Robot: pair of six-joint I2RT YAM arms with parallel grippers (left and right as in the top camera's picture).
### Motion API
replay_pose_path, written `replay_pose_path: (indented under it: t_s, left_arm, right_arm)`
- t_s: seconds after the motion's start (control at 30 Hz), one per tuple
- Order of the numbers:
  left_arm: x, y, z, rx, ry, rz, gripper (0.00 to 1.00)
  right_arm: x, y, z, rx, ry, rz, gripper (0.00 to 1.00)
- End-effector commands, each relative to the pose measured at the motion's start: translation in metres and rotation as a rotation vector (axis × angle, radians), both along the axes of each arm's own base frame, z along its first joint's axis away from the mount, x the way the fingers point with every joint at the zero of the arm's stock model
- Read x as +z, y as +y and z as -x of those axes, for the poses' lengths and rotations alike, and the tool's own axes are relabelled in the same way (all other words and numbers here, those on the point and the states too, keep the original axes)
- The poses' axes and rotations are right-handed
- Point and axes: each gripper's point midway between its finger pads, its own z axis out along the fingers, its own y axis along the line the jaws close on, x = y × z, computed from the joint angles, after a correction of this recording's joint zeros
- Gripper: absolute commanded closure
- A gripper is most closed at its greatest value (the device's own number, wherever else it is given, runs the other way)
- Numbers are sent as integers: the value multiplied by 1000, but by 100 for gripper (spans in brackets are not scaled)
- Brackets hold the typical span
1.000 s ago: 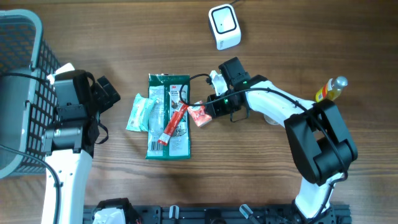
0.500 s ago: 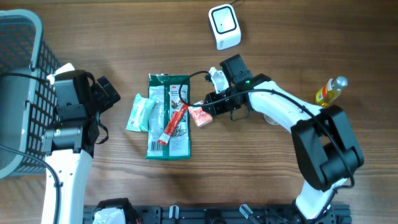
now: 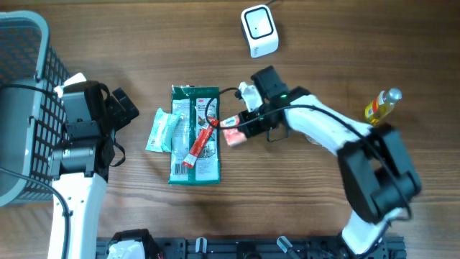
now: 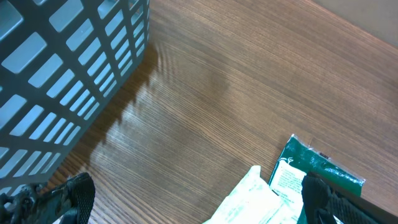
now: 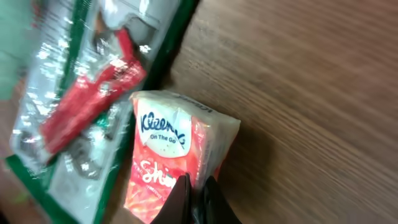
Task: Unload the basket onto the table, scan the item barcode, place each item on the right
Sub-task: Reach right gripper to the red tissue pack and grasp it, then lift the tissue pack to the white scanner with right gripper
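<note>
Your right end effector [image 5: 196, 198] has just pinched narrow at the edge of the red-and-white Kleenex tissue pack [image 5: 174, 146]. The pack is being lifted off the wooden surface [image 5: 311, 93] beside the flat green packet [image 3: 205, 169]. A secure grip isn't confirmed yet.

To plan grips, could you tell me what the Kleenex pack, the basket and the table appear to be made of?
Kleenex pack: glossy plastic film, judging by wrinkles and highlights. Basket: grey moulded plastic, probably, given its matte lattice wall. Table: matte wood or wood-look laminate; grain lines show, which one is unclear.
</note>
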Motion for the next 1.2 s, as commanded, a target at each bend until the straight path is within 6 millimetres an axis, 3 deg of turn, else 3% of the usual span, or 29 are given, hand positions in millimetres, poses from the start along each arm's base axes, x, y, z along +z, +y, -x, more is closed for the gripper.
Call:
replay_pose_path:
  t_s: [0.0, 0.03, 0.07, 0.13, 0.27, 0.33, 0.43, 0.63, 0.77, 0.93, 1.17]
  left_arm:
    - [5, 3, -1, 6, -11, -16, 0]
    - [5, 3, -1, 6, -11, -16, 0]
    - [5, 3, -1, 6, -11, -16, 0]
    - [5, 3, -1, 6, -11, -16, 0]
    - [5, 3, -1, 6, -11, -16, 0]
    - [5, 3, -1, 6, -11, -16, 0]
    - [5, 3, -1, 6, -11, -16, 0]
    - [5, 3, -1, 6, -11, -16, 0]
    - [5, 3, -1, 6, -11, -16, 0]
    - [5, 3, -1, 6, -11, -16, 0]
    - [5, 3, -1, 6, -11, -16, 0]
  right_arm:
    - [90, -7, -16, -17, -208, -89, 96]
    - [120, -11, -12, -3, -281, -115, 96]
    - [138, -13, -9, 23, -337, -124, 96]
    - [181, -50, -22, -139, -441, 34, 96]
    - [280, -72, -29, -79, -540, 187, 96]
    - [296, -81, -49, -57, -599, 297, 96]
    - [269, -81, -101, 10, -689, 465, 96]
    - [190, -89, -202, 59, -794, 845, 96]
    - [161, -83, -243, 83, -881, 951, 96]
    - [137, -69, -274, 49, -964, 941, 96]
    - [76, -65, -278, 124, -889, 962, 96]
